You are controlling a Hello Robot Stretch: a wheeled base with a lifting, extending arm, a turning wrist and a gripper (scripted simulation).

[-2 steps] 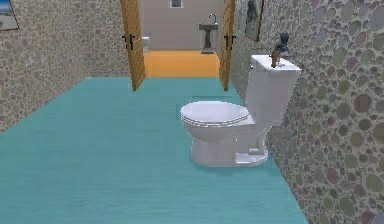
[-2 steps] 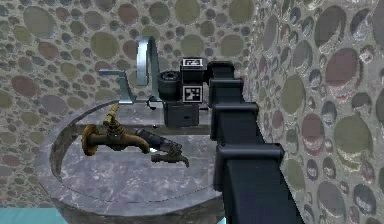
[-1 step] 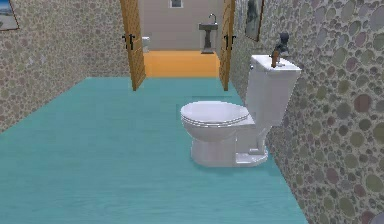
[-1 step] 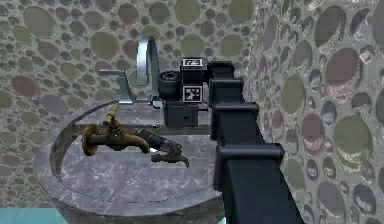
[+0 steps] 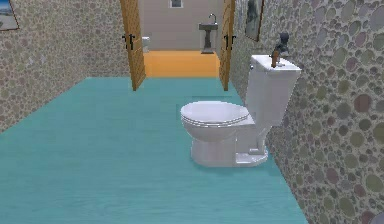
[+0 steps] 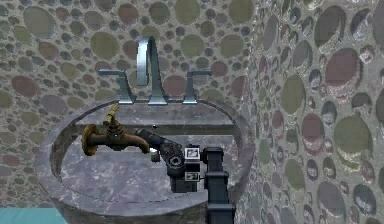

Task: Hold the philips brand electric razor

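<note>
The arm [image 6: 216,195], a dark square bar cut off by the bottom edge of the arm side view, reaches over the front rim of a round sink [image 6: 70,185] of mottled grey stone. At its far end are two small white squares, with the gripper [image 6: 148,143] left of them. The fingers meet a bronze-brown object [image 6: 103,139], long and lumpy with a short upright stub, toward the basin's left edge. It is an old brass tap, not the razor. With the basin behind it, I cannot tell whether the claw has hold of it, nor how its fingers are set. A tall curved chrome faucet [image 6: 152,70] with two flat levers stands at the back rim against a pebble-stone wall [image 6: 320,100]. In the forward view, a glossy white toilet [image 5: 230,125] sits on a smooth teal floor [image 5: 90,150]. A small dark-and-brown thing [image 5: 283,46], hard to make out, stands on the tank's back edge. Wooden doors [image 5: 132,45] frame a pedestal basin [image 5: 208,35].
</note>
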